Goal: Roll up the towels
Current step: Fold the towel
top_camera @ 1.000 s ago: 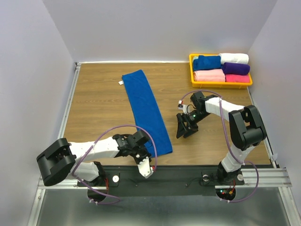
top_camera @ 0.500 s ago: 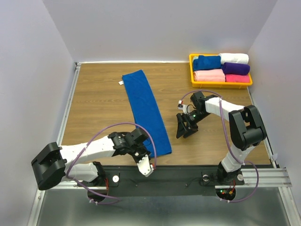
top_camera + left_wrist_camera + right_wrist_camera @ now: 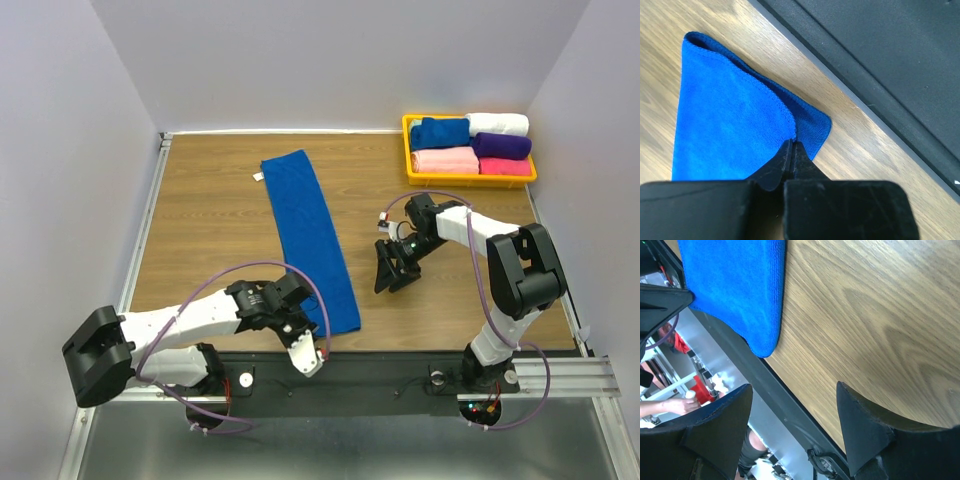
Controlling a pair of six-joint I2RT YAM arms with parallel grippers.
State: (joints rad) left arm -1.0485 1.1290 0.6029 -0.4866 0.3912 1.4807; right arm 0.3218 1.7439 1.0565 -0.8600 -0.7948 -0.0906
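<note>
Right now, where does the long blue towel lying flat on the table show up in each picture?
Top external: the blue towel runs diagonally, left of centre on the table.
Left wrist: the towel's near corner fills the left, pinched by the left gripper.
Right wrist: the towel's near corner sits top left.
Shared landmark: the dark rail along the table's near edge.

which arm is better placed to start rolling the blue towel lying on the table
Left. The left gripper is shut on the near end of the blue towel, where a roll would likely begin. The right gripper hangs open over the table beside it, holding nothing.
</note>
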